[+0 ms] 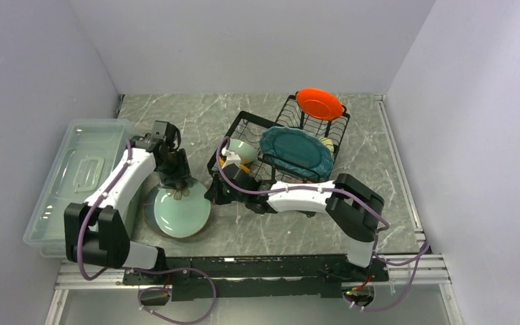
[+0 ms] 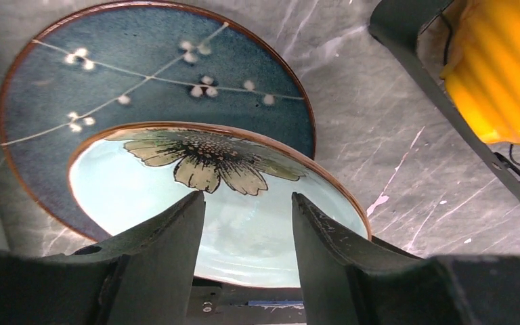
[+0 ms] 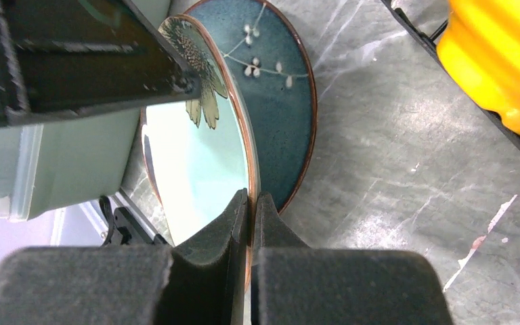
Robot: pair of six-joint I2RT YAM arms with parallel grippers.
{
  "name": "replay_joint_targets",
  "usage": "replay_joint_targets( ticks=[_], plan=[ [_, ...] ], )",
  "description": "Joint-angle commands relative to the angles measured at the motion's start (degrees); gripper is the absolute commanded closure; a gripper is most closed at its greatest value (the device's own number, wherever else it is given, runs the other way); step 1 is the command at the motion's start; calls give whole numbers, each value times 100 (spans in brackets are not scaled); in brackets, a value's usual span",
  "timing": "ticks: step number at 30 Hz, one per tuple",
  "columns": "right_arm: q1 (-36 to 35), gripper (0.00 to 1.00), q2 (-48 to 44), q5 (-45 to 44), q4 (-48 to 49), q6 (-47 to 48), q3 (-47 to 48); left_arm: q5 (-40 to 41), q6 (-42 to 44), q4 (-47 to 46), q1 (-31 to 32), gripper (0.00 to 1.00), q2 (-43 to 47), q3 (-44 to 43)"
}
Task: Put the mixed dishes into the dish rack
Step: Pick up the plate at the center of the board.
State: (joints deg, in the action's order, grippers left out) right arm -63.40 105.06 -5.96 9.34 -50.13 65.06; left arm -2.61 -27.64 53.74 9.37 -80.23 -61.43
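Note:
A pale teal plate with a flower print (image 1: 181, 211) lies over a dark blue plate (image 1: 150, 208) left of the black wire dish rack (image 1: 244, 120). My right gripper (image 1: 213, 193) is shut on the pale plate's right rim (image 3: 249, 162) and holds it tilted off the dark blue plate (image 3: 281, 88). My left gripper (image 2: 247, 198) is open, its fingers (image 2: 176, 237) spread just above the pale plate's face (image 2: 149, 193), near its far rim. The rack holds a large teal plate (image 1: 296, 150), a small orange-red plate (image 1: 319, 103), a pale green bowl (image 1: 242, 150) and an orange-yellow bowl (image 2: 504, 68).
A clear plastic lidded bin (image 1: 74, 172) stands along the left wall, close to the left arm. The rack's black frame (image 2: 433, 88) lies just right of the plates. Grey marble tabletop (image 1: 298, 230) stretches in front of the rack.

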Motion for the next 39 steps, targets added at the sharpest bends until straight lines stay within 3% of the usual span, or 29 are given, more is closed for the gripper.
replay_joint_targets(
  ticks=[1, 13, 23, 31, 39],
  plan=[
    [-65, 100, -627, -65, 389, 162, 244, 496, 98, 440, 21, 43, 439, -467],
    [-112, 100, -1650, -386, -520, 887, 297, 1359, 169, 732, 13, 38, 1298, -1170],
    [-67, 100, -2259, -633, -1404, 1514, 748, 1837, 222, 662, -9, 36, 1440, -1132],
    [54, 100, -2602, -888, -2258, 2216, 1772, 2581, 208, 629, -20, 34, 1860, -1309],
    [225, 100, -2627, -1148, -2758, 2643, 2984, 2421, 130, 368, -23, 33, 2052, -711]
  ],
)
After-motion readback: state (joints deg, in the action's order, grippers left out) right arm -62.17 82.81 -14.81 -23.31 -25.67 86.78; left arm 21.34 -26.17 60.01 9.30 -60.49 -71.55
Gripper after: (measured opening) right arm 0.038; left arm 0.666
